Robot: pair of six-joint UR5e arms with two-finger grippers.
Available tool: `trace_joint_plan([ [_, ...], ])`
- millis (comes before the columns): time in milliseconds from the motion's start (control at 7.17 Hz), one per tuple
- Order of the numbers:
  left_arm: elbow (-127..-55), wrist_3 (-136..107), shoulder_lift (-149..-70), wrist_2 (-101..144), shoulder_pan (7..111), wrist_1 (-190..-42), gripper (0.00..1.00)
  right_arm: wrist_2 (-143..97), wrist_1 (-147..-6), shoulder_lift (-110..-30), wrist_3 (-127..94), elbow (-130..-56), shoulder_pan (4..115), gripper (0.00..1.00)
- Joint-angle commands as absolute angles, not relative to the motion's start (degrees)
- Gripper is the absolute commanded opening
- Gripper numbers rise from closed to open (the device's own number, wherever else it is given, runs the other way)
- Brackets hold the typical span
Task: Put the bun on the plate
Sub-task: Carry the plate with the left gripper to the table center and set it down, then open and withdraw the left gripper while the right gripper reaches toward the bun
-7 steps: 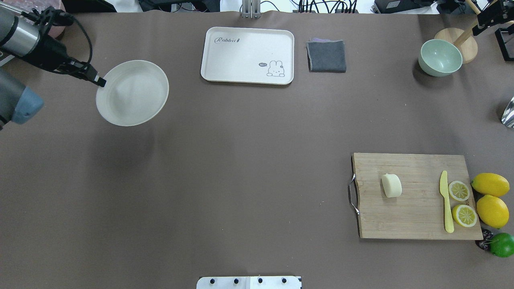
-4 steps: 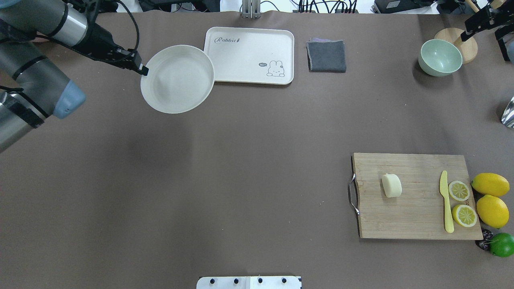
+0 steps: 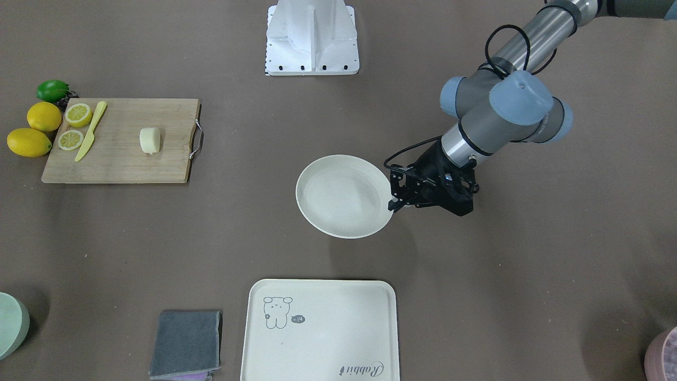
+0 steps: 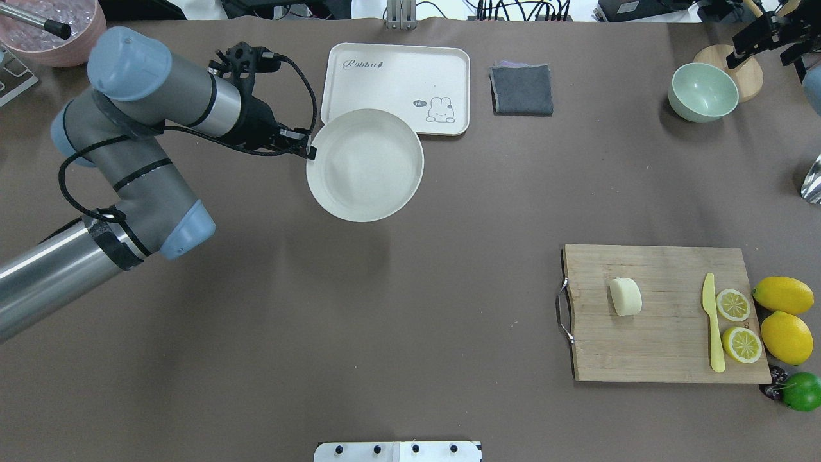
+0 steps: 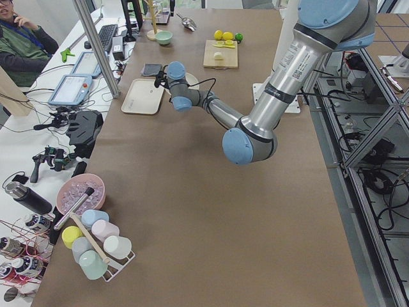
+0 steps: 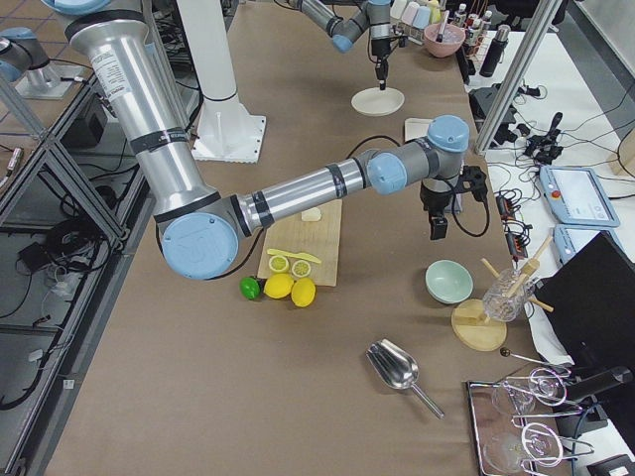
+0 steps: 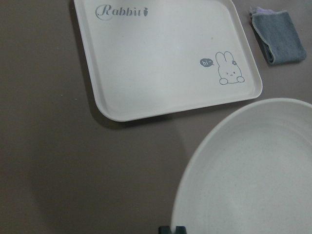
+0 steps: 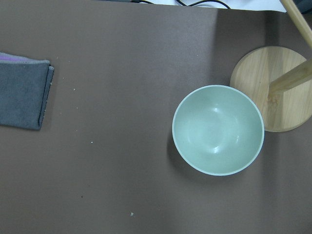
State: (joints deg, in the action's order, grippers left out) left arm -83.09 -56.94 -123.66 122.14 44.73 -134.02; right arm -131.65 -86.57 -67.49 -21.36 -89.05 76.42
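- Your left claw [image 4: 312, 153] is clamped on the rim of the plate [image 4: 365, 167]. The plate is held raised off the desk [image 4: 410, 321], near the rabbit tray [image 4: 385, 77].
- You will find the bun [image 4: 625, 296] lying on the cutting board [image 4: 660, 346], well apart from that claw and from the plate.
- Your right claw [image 6: 437, 226] hovers by the green bowl [image 4: 703, 92], also well apart from the bun. Its jaws are wide apart.
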Motion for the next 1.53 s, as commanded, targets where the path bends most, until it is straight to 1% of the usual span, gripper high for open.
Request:
trace_joint_plan([
  [0,-84.45,-58.52,-123.31,114.13,37.22,-134.38,0.00,-131.75,-86.57,-67.33,-21.27,-89.03,75.94,1.00],
  [140,-85.77,-59.84,-123.22,111.65,34.74,-134.21,0.00,-131.75,-86.57,-66.28,-21.27,-89.12,75.94,1.00],
  [279,-85.78,-59.68,-123.05,111.45,34.46,-134.12,0.00,-131.75,-86.57,-65.92,-21.27,-89.12,75.94,1.00],
  [419,-85.78,-59.33,-122.26,111.27,34.19,-134.21,0.68,-132.01,-86.57,-65.92,-21.27,-89.21,75.94,1.00],
  [558,-86.04,-59.41,-122.26,109.62,34.19,-134.21,0.96,-132.88,-86.49,-65.92,-21.27,-89.38,75.85,1.00],
  [698,-86.74,-59.41,-122.17,109.08,34.62,-134.30,0.97,-133.67,-86.48,-65.92,-21.18,-90.43,75.59,1.00],
  [837,-89.01,-59.59,-121.56,109.16,35.93,-134.21,0.97,-134.20,-86.66,-66.00,-21.27,-92.35,74.45,1.00],
  [1116,-89.56,-59.33,-120.16,110.73,42.60,-134.21,0.97,-133.60,-86.57,-66.62,-21.01,-92.55,73.30,1.00],
  [1395,-88.95,-59.15,-119.88,115.37,51.02,-133.77,0.97,-134.73,-86.66,-69.76,-22.66,-94.48,69.63,1.00],
])
